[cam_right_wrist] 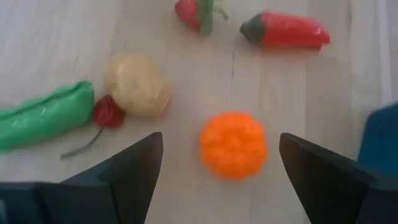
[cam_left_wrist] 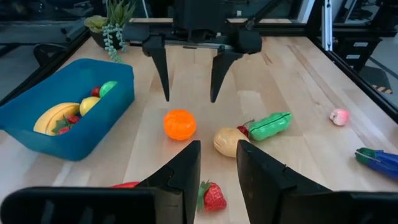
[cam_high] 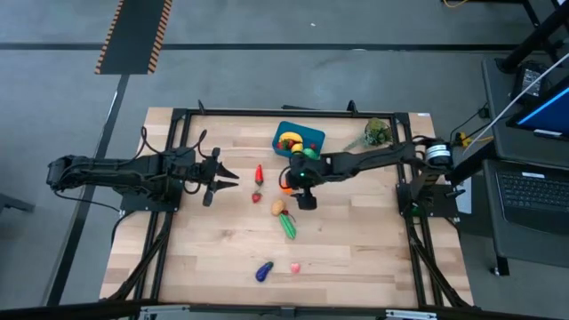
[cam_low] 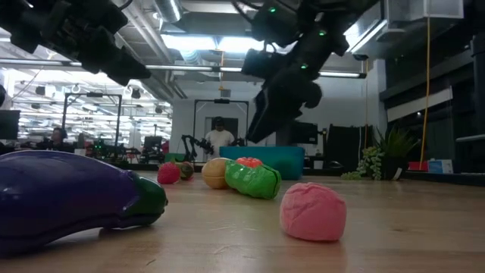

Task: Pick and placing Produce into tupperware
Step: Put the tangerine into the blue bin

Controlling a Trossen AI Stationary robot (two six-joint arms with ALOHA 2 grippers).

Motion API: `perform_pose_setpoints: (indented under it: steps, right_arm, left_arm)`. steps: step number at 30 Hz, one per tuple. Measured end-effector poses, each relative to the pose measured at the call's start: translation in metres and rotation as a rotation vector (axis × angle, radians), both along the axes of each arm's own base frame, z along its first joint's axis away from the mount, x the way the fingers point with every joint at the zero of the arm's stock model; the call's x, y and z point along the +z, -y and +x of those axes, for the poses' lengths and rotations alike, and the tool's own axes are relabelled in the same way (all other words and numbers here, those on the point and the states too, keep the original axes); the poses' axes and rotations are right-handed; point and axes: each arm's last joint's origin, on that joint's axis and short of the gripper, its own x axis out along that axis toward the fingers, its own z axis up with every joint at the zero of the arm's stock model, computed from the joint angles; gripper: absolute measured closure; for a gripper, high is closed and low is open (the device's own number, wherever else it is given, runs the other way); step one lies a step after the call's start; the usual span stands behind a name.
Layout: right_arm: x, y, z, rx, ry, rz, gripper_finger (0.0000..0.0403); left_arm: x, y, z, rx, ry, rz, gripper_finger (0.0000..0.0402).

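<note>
The teal-blue tupperware [cam_high: 298,140] stands at the table's far middle, holding a banana [cam_left_wrist: 55,116] and a few other toy pieces. An orange pumpkin-like piece [cam_right_wrist: 233,144] lies on the table just near of it. My right gripper [cam_right_wrist: 221,140] hangs open above it, pointing steeply down, one finger on either side and clear of it. Loose produce lies nearby: a red pepper [cam_high: 259,173], strawberry [cam_high: 256,197], potato [cam_high: 278,208] and green pod [cam_high: 288,226]. My left gripper [cam_high: 224,178] waits part open at mid-left with nothing between its fingers.
A purple eggplant [cam_high: 264,271] and a pink piece [cam_high: 294,267] lie near the table's front edge. A leafy plant sprig [cam_high: 378,133] stands at the far right. A black frame [cam_high: 178,114] runs around the table top.
</note>
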Motion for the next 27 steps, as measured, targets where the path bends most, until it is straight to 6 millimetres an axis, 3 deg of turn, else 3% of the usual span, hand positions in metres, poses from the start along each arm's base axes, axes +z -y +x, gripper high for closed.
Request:
perform_pose_setpoints:
  steps: [16,27]
  right_arm:
    - [-0.030,0.003,0.016,-0.004,-0.089,0.002,0.0079]
    - [-0.034,0.005,0.017,-0.028,-0.090,-0.031,0.0079]
  left_arm:
    - [-0.001,0.000,0.000,-0.006,-0.014,0.013,0.0329]
    - [-0.001,0.000,0.000,-0.009,-0.014,0.020,0.0332]
